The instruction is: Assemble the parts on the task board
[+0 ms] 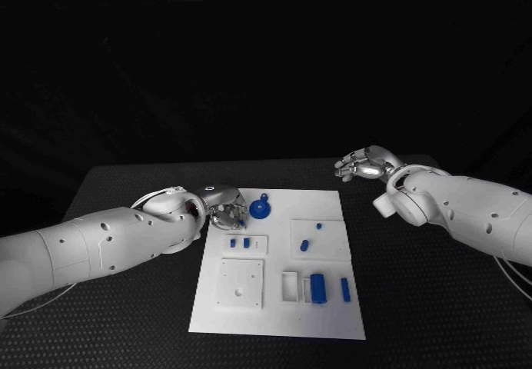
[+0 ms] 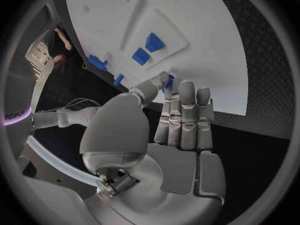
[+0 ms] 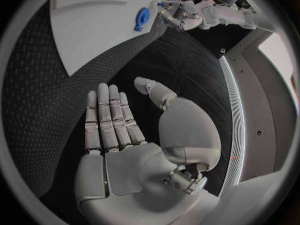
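Note:
The white task board (image 1: pixel 277 307) lies mid-table with small blue parts (image 1: pixel 238 243) in its recesses and longer ones (image 1: pixel 318 287) nearer the front. A round blue part (image 1: pixel 261 208) sits at its far left corner. My left hand (image 1: pixel 225 209) hangs over the board's far left edge beside that round part. Its thumb meets the straight fingertips (image 2: pixel 187 92), pinching a small blue part (image 2: pixel 169 81). My right hand (image 1: pixel 366 163) floats over the black table beyond the board's far right corner, palm (image 3: pixel 119 160) flat, fingers straight, holding nothing.
Raised white blocks (image 1: pixel 242 283) and a slotted holder (image 1: pixel 290 286) stand on the board's front half. The black table (image 1: pixel 443 307) stretches around the board on every side.

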Controlling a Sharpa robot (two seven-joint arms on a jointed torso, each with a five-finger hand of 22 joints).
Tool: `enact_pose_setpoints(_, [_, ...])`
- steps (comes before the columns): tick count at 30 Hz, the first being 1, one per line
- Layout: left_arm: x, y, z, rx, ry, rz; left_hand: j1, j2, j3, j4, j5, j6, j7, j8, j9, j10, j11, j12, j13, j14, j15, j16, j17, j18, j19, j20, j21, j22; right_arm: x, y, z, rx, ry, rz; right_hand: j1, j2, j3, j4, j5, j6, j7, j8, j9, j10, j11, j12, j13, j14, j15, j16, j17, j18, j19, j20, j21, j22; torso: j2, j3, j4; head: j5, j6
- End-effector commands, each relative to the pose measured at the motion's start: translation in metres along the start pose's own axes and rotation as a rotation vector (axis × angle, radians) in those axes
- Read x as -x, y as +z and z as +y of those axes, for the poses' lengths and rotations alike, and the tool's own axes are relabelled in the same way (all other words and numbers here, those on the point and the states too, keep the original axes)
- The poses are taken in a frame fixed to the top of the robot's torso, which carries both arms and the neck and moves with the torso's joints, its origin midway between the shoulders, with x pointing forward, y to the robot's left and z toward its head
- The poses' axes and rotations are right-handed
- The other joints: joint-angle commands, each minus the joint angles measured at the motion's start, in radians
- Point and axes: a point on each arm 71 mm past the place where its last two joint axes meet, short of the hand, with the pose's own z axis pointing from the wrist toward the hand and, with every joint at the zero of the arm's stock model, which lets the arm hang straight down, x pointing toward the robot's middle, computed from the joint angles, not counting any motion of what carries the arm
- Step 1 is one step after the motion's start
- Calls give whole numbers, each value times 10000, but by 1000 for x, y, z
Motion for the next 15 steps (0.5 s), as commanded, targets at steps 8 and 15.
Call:
enact_pose_setpoints(8, [-3,0,-4,-147,-47,381,-1,125,41,-34,26,51,-8,48,15,68,16,-30,12,74,-1,62,20,19,82,-753,52,23,-1,0,1,91,21,128,-75,38,-69,-15,60,-30,51,68,-13,-19,17,-36,-16,-50,30,-7,-16,181,67,40,-62,206,-7,0,4,2,-22])
enact_pose_setpoints(15, [-4,0,-5,-145,-59,491,-4,135,42,-38,19,50,-9,49,12,71,16,-30,10,68,-1,73,24,19,74,-751,53,34,-2,0,1,93,21,132,-73,39,-70,-16,59,-31,52,68,-14,-19,17,-36,-17,-51,30,-6,-17,182,68,40,-65,207,-4,-3,7,-4,-15])
